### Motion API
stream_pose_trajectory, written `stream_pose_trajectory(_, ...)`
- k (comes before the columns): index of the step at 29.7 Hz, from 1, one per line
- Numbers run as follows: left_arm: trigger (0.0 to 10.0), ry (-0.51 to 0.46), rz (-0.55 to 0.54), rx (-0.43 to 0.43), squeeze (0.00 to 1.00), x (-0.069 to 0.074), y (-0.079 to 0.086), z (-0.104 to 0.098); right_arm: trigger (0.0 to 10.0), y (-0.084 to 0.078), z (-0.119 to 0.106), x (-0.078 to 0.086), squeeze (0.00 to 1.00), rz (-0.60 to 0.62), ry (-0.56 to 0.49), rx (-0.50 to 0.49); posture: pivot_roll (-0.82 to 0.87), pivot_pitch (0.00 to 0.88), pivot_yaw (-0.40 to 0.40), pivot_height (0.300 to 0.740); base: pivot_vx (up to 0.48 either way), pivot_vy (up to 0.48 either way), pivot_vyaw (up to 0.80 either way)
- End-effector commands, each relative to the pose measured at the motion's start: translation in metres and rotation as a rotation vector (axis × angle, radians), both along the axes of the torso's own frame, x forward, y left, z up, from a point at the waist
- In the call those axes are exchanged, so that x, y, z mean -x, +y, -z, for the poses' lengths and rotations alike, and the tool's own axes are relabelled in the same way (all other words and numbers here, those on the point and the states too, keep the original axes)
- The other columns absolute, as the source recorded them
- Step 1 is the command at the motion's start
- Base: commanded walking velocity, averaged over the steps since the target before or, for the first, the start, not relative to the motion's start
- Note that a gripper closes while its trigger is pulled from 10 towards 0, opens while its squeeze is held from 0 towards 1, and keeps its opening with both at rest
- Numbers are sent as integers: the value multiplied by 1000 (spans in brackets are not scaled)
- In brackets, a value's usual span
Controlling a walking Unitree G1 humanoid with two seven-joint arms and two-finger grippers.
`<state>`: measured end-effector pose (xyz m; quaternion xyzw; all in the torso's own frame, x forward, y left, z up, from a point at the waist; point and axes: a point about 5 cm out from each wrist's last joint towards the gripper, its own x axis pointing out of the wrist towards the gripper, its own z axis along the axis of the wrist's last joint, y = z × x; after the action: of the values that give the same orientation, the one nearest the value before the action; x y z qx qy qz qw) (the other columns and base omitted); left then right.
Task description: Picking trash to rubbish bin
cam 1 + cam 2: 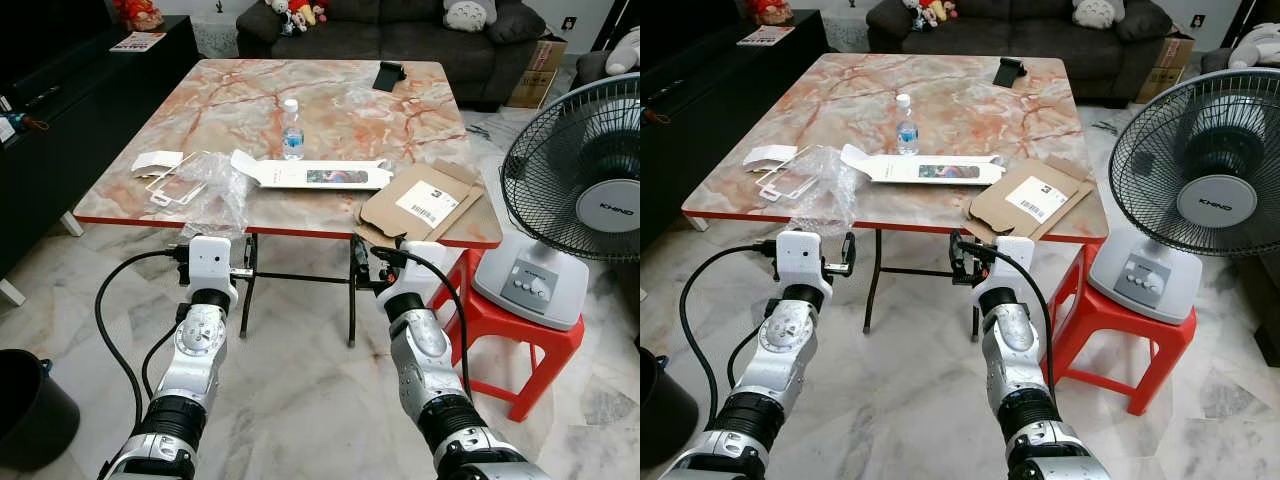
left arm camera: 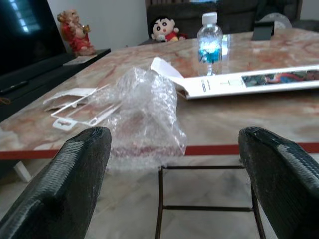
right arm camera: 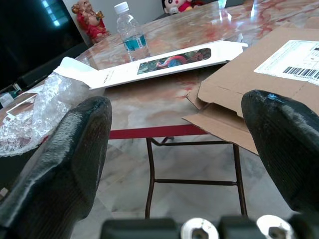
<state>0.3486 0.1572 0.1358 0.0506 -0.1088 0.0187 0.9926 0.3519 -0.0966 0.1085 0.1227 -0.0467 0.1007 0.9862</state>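
In front of the near edge of the marble table (image 1: 330, 110) I hold both arms out, short of its red rim. My left gripper (image 2: 174, 164) has its two black fingers (image 2: 65, 184) spread wide, with nothing between them, and it faces the crumpled clear plastic wrap (image 1: 215, 185) that lies at the near edge toward the table's left corner, part of it sagging over the rim. My right gripper (image 3: 182, 164) is spread just as wide and holds nothing; it faces the flattened brown cardboard (image 1: 420, 205) with a white shipping label, which lies at the near right corner and juts past the edge.

Between those two pieces a long white flat package (image 1: 315, 173) stretches along the near half of the table. A small water bottle (image 1: 292, 130) stands upright just behind it. Beside the plastic wrap, toward the left edge, lie white card pieces (image 1: 165, 175). A black object (image 1: 388, 75) sits near the far edge.

On the floor at my far left is a black rubbish bin (image 1: 30, 410). A standing fan (image 1: 575, 200) rests on a red stool (image 1: 500, 320) to the right of the table.
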Motion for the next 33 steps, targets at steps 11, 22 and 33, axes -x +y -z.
stream_pose_trajectory(11, 10000, -18, 15, 18, 0, 0, 0, -5, 10000, 1, -6, -2, 0, -11, -20, -12, 59, 95, 33, 740, 385, 0, 413)
stream_pose_trajectory(22, 10000, -7, 34, 20, 0, 0, -3, -4, 10000, 2, -5, -2, 0, -15, -12, -14, 58, 97, 33, 740, 480, 0, 0)
stream_pose_trajectory(33, 10000, -35, 55, -15, 0, 2, -10, -8, 10000, 3, -6, -2, 0, -14, -11, -23, 57, 98, 35, 740, 402, 0, 0)
